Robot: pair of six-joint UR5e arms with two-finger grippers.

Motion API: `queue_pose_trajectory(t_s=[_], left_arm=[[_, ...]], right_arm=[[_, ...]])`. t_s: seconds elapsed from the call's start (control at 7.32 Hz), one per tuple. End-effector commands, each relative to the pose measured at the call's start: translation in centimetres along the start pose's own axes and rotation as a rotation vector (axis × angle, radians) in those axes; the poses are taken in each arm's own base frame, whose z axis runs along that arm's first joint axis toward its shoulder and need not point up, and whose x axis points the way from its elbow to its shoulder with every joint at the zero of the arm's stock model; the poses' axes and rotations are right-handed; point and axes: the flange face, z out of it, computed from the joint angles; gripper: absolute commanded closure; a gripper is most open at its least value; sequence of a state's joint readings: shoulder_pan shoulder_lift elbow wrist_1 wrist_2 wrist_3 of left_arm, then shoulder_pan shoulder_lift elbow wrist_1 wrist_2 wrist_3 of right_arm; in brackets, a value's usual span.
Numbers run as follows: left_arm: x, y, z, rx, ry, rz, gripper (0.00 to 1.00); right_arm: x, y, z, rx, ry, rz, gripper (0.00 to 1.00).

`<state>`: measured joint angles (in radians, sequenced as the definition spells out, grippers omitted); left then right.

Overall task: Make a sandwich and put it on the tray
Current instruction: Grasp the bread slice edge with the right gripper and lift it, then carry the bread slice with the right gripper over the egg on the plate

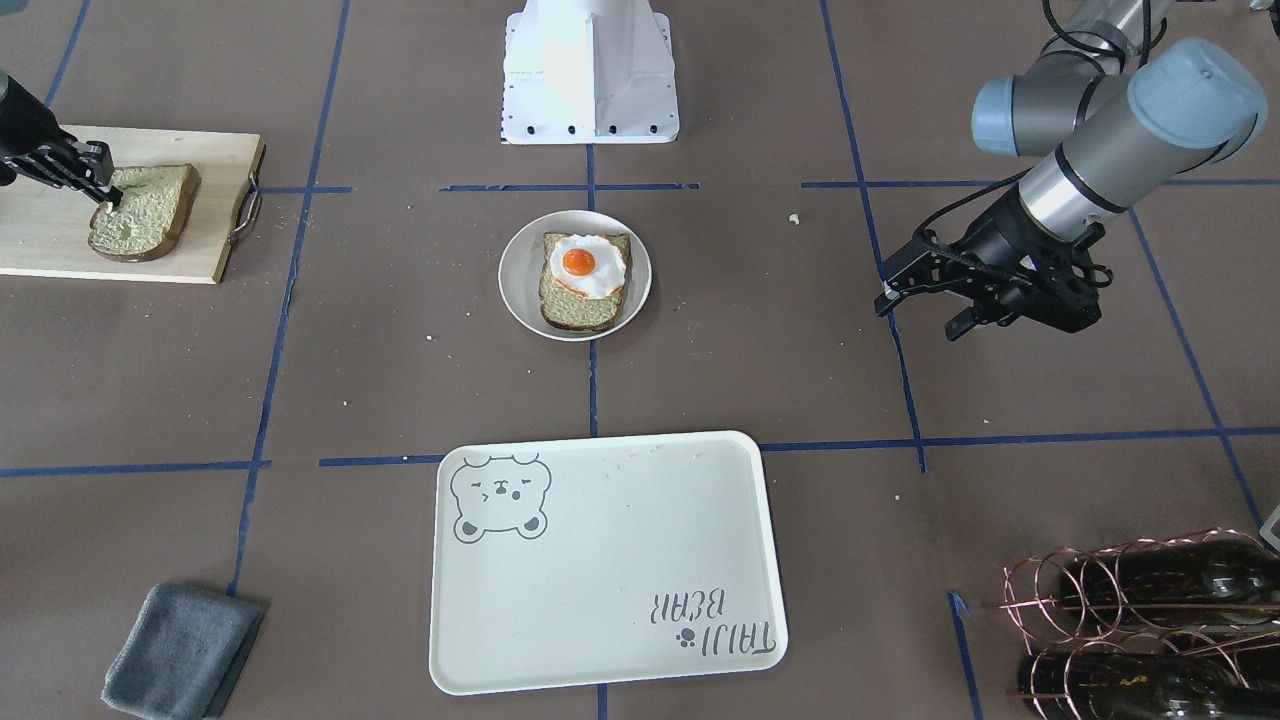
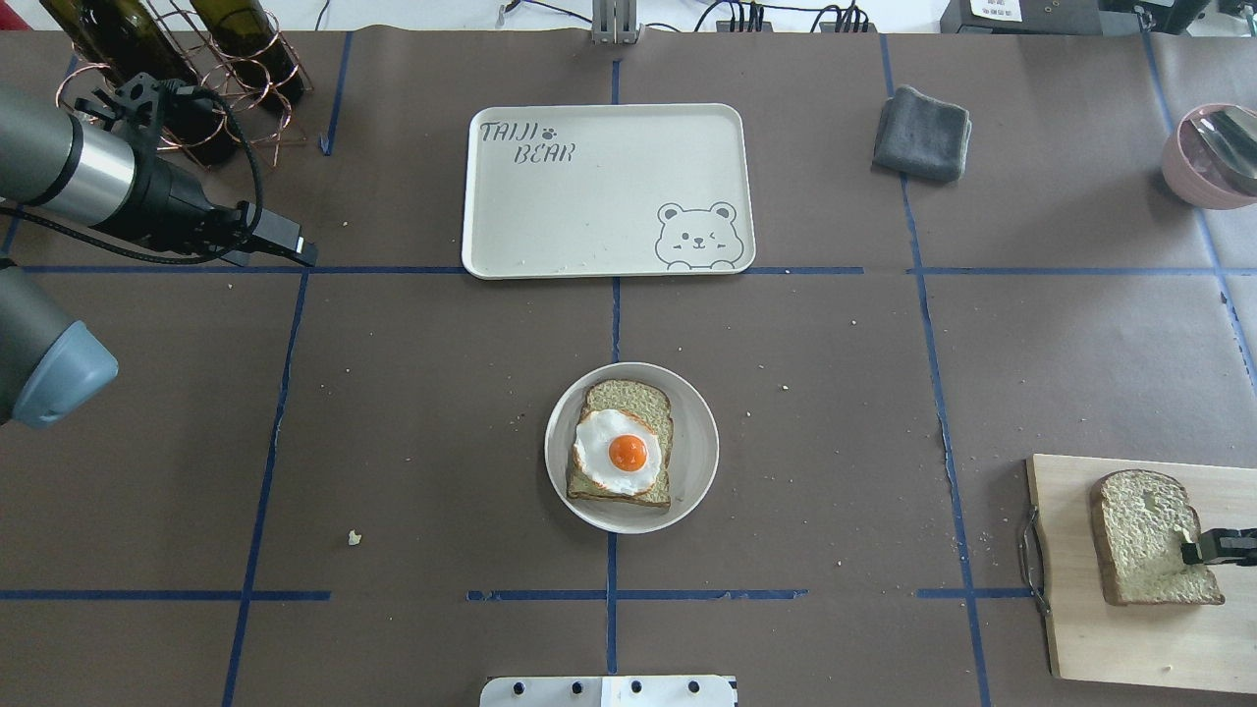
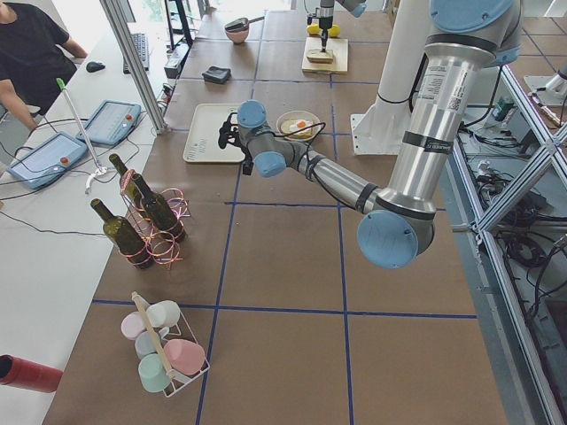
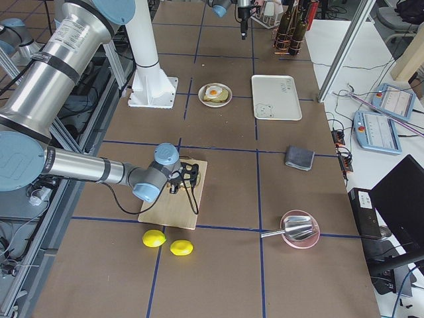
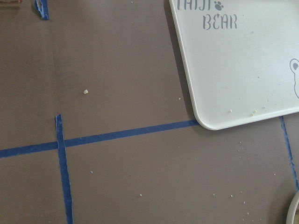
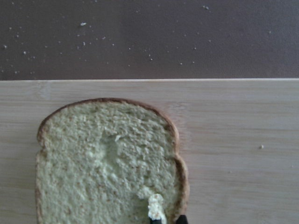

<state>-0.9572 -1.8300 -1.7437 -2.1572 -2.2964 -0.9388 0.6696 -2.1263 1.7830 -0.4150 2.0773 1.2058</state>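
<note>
One bread slice (image 1: pixel 583 305) lies on a small round white plate (image 1: pixel 515 290) at the table's middle, with the fried egg (image 1: pixel 587 265) on top. The second bread slice (image 1: pixel 140 210) lies flat on the wooden cutting board (image 1: pixel 60 240). My right gripper (image 1: pixel 105 195) is down on that slice's edge and pinches its crust; in the right wrist view (image 6: pixel 169 218) one crumb-covered fingertip (image 6: pixel 156 212) presses on the bread (image 6: pixel 103 163). The cream tray (image 1: pixel 600 560) with the bear drawing holds nothing. My left gripper (image 1: pixel 915 310) hovers open and holds nothing, off to the tray's side.
A folded grey cloth (image 1: pixel 180 650) lies near the tray. Wine bottles in a copper wire rack (image 1: pixel 1140 620) stand behind my left gripper. A pink bowl (image 2: pixel 1208 157) sits at the far right. Two lemons (image 4: pixel 167 243) lie beside the cutting board.
</note>
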Motion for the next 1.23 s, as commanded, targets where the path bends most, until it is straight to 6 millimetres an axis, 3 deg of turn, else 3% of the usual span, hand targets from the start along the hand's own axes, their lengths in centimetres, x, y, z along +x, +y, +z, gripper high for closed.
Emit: queue_pose_trajectory(t_s=[0.0,0.27,0.55,0.82,1.09], left_arm=[[0.0,0.0,0.0,-0.001,-0.001,-0.001,0.00],[-0.2,0.0,0.1,-0.001,-0.002,-0.002,0.00],[-0.5,-0.1,0.4,-0.005,-0.007,-0.008,0.00],[-0.6,0.0,0.6,-0.007,-0.008,-0.009,0.00],[-0.7,0.0,0.6,-0.008,-0.009,-0.010,0.00]], right_arm=[[-2.7,-0.5,-1.8,0.031,-0.055,-0.023,1.00],[-4.8,-1.8,-4.9,0.081,-0.130,-0.016,1.00],[-8.7,-3.5,-7.4,0.113,-0.232,-0.049,1.00],[-17.3,-7.7,-7.4,0.127,-0.385,0.016,1.00],[-23.8,-9.3,-6.1,0.106,-0.469,0.004,1.00]])
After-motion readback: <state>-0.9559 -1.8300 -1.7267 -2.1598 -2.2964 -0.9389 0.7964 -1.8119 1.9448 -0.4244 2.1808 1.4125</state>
